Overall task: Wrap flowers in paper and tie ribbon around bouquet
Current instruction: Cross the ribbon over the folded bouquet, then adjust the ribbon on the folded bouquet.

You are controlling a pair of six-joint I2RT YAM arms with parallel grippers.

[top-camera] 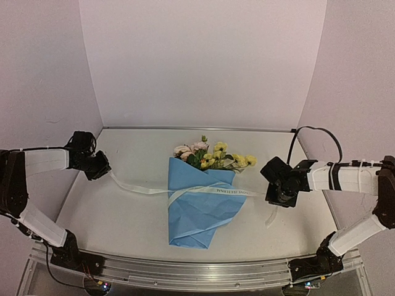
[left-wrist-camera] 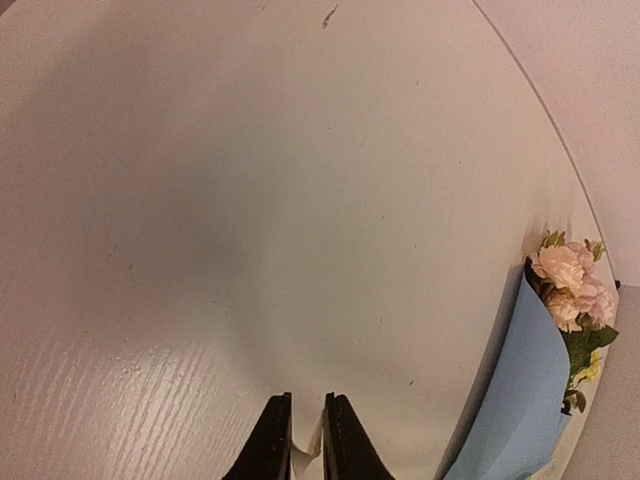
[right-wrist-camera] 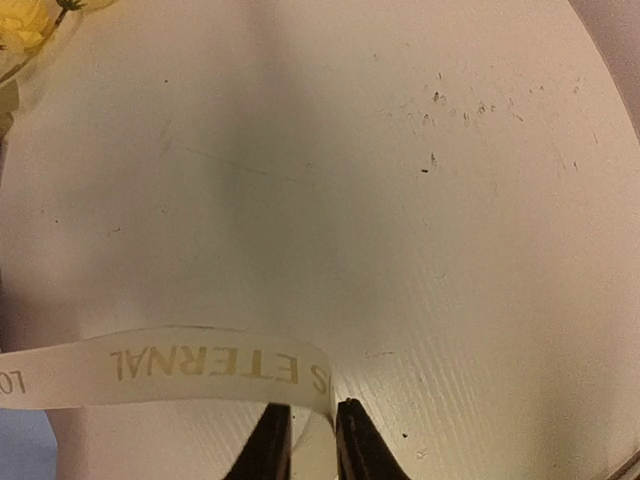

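The bouquet [top-camera: 196, 209], a blue paper cone, lies mid-table with pink and yellow flowers [top-camera: 213, 157] at its far rim. The cream ribbon [top-camera: 142, 189] crosses over the cone and runs out to both sides. My left gripper [top-camera: 103, 170] is at the ribbon's left end; in the left wrist view its jaws [left-wrist-camera: 307, 402] are closed on the ribbon [left-wrist-camera: 312, 440]. My right gripper [top-camera: 281, 196] is at the right end; its jaws [right-wrist-camera: 313, 408] are closed on the printed ribbon [right-wrist-camera: 180, 365], pinching it.
The white table [top-camera: 123, 222] is boxed in by pale walls on three sides, with a metal rail [top-camera: 197, 271] along the near edge. A black cable [top-camera: 315, 132] loops above the right arm. The cone's blue paper [left-wrist-camera: 525, 390] and pink blossoms [left-wrist-camera: 570, 285] show in the left wrist view.
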